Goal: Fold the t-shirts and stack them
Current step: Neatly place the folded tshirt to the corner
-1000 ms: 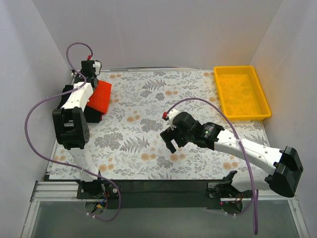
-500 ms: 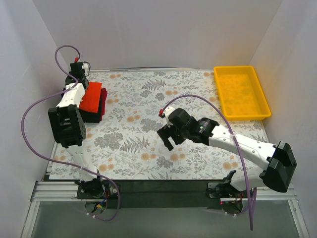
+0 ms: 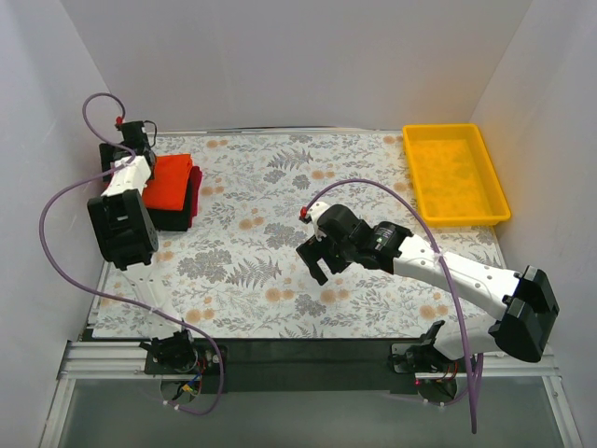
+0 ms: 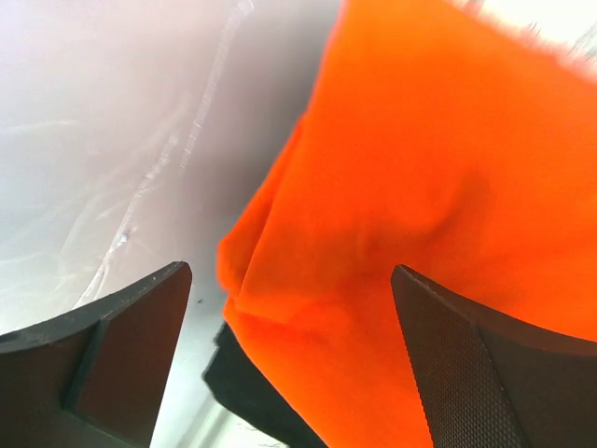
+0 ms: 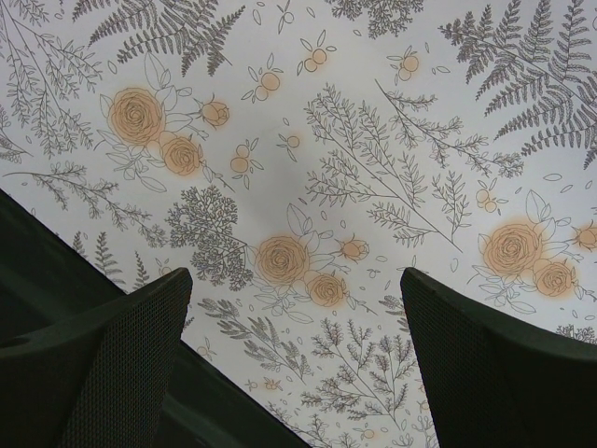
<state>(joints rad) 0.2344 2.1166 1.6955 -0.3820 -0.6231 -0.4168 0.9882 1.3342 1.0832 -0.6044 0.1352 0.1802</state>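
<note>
The t-shirts (image 3: 173,191) lie as one folded stack at the far left corner of your bench (image 3: 280,187), close to the white side wall (image 3: 56,112). The orange-red shirt (image 3: 171,179) is on top. A dark red shirt (image 3: 193,202) shows along the stack's right edge beneath it, and a black shirt (image 3: 166,221) shows along the near edge at the bottom.

Your left hand (image 3: 126,149) is at the far left edge of that stack, next to the wall. In its wrist view its two fingers are spread wide, one at each lower corner of the picture, and nothing is pinched between them. Below the left hand (image 4: 289,355) you can see a rumpled corner of the orange-red shirt (image 4: 448,187), with a strip of the black shirt (image 4: 247,392) under it and the wall (image 4: 93,112) to the side. You cannot tell from these views whether the fingers touch the cloth.

Your right hand (image 3: 315,264) is over the middle of the bench, well apart from the stack, with its arm reaching in from the near right. Its fingers are spread wide too. The right hand (image 5: 294,308) holds nothing, and only the floral bench cover (image 5: 308,168) shows between its fingers.

The yellow tray (image 3: 453,129) sits at the far right corner.
</note>
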